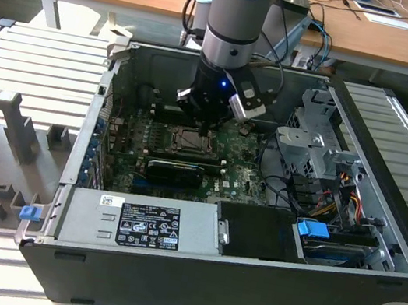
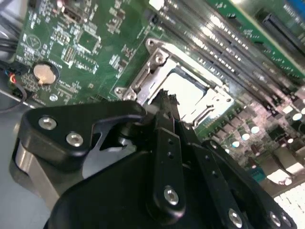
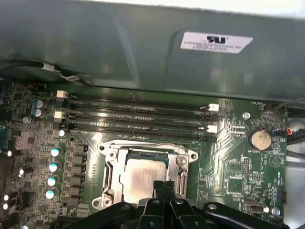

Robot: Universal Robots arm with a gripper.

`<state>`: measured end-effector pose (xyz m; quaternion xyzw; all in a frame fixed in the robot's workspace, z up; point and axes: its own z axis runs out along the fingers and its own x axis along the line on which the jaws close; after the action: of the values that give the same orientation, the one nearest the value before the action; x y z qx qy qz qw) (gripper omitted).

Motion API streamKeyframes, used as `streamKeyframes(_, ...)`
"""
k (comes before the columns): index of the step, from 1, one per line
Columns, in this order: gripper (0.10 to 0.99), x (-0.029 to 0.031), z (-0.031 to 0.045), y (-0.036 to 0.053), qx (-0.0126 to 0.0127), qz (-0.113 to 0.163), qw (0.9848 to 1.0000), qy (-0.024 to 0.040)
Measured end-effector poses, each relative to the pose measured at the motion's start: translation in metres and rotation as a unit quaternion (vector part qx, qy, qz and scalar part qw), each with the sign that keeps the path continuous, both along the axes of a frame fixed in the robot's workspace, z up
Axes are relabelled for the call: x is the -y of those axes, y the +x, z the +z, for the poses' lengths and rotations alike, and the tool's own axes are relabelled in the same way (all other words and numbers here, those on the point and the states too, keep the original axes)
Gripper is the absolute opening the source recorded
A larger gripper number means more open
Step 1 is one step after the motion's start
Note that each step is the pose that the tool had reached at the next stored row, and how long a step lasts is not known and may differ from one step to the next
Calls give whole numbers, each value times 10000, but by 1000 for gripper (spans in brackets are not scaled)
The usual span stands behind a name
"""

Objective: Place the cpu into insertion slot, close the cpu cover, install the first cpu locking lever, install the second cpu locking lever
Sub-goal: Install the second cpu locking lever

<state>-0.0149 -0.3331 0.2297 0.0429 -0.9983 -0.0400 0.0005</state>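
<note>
Gripper [image 1: 206, 131] low inside the open computer case [image 1: 370, 288], directly above the insertion slot [image 1: 188, 141] on the green motherboard [image 3: 238, 162]. Fingers [image 3: 164, 188] pressed together, gripping nothing, tips at the socket's edge. Cpu [image 3: 143, 176] seated in the slot, cpu cover [image 3: 112, 160] lying flat around it, framing the chip.

Exterior view looks down from above into the open case [image 1: 244, 286]; both wrist views sit close, sharing the slot [image 3: 145, 174].
</note>
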Motion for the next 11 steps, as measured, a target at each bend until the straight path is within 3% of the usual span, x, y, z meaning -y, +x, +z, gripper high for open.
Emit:
streamKeyframes(4, 106, 63, 0, 0, 0, 0, 10000, 0)
streamKeyframes(8, 106, 71, 10, 0, -1, 0, 10000, -4)
streamKeyframes(11, 106, 78, 66, 0, 0, 1, 10000, -7)
